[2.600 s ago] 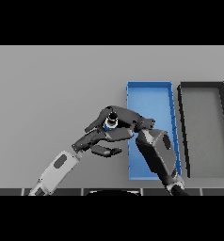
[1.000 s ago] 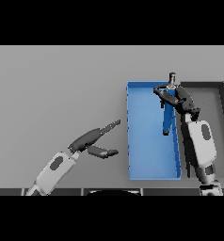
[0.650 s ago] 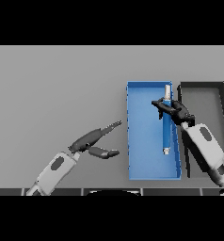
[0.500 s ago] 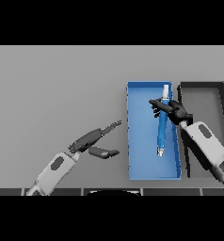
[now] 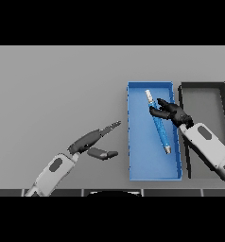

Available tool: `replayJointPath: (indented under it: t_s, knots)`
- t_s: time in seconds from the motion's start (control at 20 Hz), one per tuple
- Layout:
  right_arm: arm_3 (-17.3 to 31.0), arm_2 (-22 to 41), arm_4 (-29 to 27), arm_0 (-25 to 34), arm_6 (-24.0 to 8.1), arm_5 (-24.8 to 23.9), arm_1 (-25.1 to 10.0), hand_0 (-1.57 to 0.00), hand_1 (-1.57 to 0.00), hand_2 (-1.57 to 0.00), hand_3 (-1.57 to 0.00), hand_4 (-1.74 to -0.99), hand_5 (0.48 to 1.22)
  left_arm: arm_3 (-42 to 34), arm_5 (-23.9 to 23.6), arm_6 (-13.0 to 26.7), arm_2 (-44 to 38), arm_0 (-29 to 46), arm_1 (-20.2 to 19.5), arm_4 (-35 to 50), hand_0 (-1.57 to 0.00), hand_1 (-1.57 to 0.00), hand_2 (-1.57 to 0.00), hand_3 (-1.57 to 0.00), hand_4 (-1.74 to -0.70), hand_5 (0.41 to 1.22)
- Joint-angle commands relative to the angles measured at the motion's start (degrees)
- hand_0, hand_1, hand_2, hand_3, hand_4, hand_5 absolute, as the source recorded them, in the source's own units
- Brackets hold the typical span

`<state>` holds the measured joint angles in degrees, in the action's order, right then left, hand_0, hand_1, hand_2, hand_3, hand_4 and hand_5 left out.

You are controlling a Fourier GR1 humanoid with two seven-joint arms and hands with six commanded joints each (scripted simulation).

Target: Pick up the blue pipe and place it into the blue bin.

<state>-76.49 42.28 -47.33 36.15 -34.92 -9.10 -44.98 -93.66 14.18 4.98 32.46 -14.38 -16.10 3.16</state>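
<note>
The blue pipe [image 5: 158,124] lies slanted inside the blue bin [image 5: 135,165], its pale end toward the far wall and its grey tip toward the near right. My right hand [image 5: 172,111] reaches in over the bin's right wall; its fingers are spread, with the fingertips [image 5: 153,111] against the pipe's upper part and not curled round it. My left hand [image 5: 92,140] hovers over the table left of the bin, fingers straight, thumb apart, holding nothing.
A black bin [image 5: 221,97] stands directly right of the blue one, and my right forearm crosses its middle toward the near right corner. Bare grey table [image 5: 57,90] stretches to the left and the far side.
My right hand carried the pipe from my left hand over into the bin and lowered it. The pipe now rests on the bin floor with the fingers loosened. The left hand pulled back left.
</note>
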Motion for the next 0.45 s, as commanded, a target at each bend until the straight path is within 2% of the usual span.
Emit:
replayJointPath:
  t_s: [0.0,0.4]
  knots:
    - [0.04,0.50,0.47,0.47,-0.03,-0.78,0.36,-0.05,-0.04,-0.04,-0.02,-1.182,0.807,0.05,0.14,0.44,-0.12,-0.34,0.12,0.31,0.00,0.00,0.00,0.00,-0.83,0.471]
    - [-0.04,0.70,0.95,0.36,1.54,0.00,0.16,-0.02,-0.01,-0.01,-0.01,-1.186,0.769,-0.43,-1.06,0.44,1.58,0.68,1.18,-1.76,0.00,0.00,0.00,0.00,-0.83,0.474]
